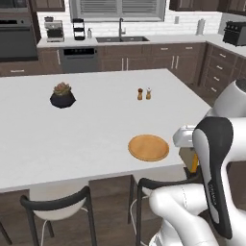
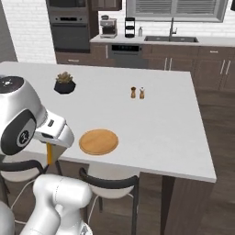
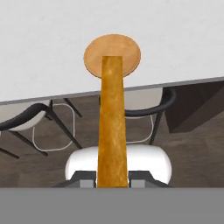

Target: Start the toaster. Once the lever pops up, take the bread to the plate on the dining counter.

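tan bread (image 3: 112,127) is sitting clenched edge-on in the gripper (image 3: 113,181), off the dining counter (image 1: 96,129), hanging over the stool side. plate (image 3: 112,55) is lying straight ahead along the slice's long axis, just inside the counter edge.

The bread (image 3: 112,127) is seen edge-on in the hand view as a tall, narrow golden-brown strip with a toasted, mottled crust; it is held upright between the finger tips at its lower end, above a white stool seat and short of the counter edge. In the base views only a thin yellow-orange sliver (image 2: 48,153) of it is seen below the hand.

The plate (image 1: 148,147) is round, flat and orange-brown with a wooden look. It is laid bare on the dining counter (image 1: 72,139), near the near edge.

The dining counter is a very wide, plain white rectangular top.
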{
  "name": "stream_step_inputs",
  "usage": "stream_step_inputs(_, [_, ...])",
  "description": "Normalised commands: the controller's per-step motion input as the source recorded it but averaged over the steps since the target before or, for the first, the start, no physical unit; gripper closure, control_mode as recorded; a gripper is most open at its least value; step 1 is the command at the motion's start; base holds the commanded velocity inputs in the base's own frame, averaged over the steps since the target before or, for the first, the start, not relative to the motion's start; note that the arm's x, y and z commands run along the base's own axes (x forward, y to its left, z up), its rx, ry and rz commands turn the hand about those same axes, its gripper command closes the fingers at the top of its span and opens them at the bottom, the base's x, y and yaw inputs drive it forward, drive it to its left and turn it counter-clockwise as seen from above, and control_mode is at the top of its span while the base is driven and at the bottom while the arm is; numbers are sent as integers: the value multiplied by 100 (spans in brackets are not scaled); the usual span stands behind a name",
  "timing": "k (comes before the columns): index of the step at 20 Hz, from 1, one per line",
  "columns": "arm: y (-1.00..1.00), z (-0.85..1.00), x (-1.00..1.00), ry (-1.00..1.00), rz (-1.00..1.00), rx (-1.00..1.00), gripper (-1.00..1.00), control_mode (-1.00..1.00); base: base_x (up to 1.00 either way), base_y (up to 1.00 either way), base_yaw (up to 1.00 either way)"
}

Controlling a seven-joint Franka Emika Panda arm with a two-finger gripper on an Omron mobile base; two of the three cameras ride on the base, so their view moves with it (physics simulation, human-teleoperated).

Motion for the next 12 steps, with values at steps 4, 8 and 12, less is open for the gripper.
stream_step_inputs(4, [0, 0, 0, 0, 0, 0, 100, 100, 47, 0, -7])
stream_step_inputs(8, [0, 0, 0, 0, 0, 0, 100, 100, 48, 0, -12])
stream_step_inputs(12, [0, 0, 0, 0, 0, 0, 100, 100, 53, 0, -6])
